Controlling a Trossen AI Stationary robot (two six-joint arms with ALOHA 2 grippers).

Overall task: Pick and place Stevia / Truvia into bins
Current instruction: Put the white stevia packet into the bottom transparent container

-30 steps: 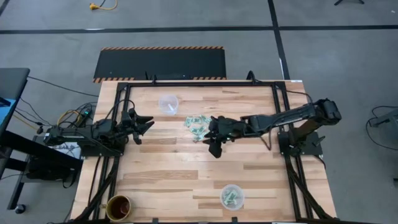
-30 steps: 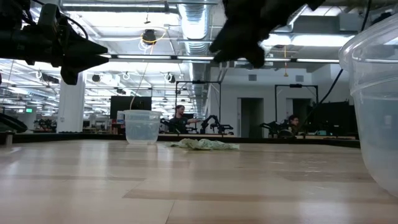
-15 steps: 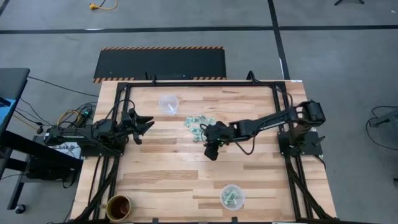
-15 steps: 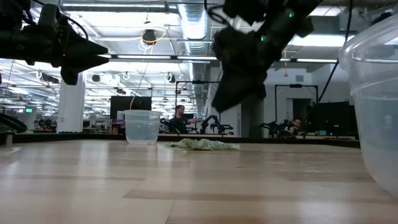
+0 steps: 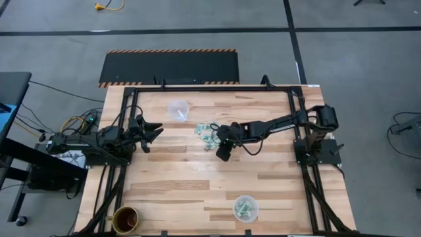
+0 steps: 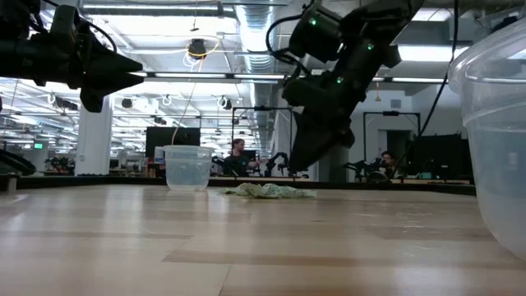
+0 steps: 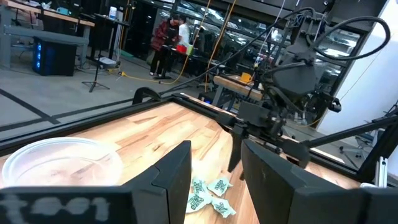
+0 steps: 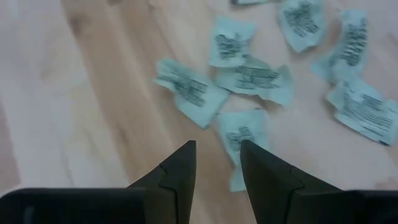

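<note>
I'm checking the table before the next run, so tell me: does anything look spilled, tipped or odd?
Nothing looks damaged or tipped. The sweetener packets lie in a loose, crumpled heap on the table, not spilled liquid. One clear cup stands upright and looks empty; the other holds a few packets. The right end effector, open, hangs over the heap.

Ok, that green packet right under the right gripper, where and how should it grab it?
The packet lies flat on the table, so come straight down with the right gripper, fingers straddling its narrow width, probably pinching the two long edges mid-length.
</note>
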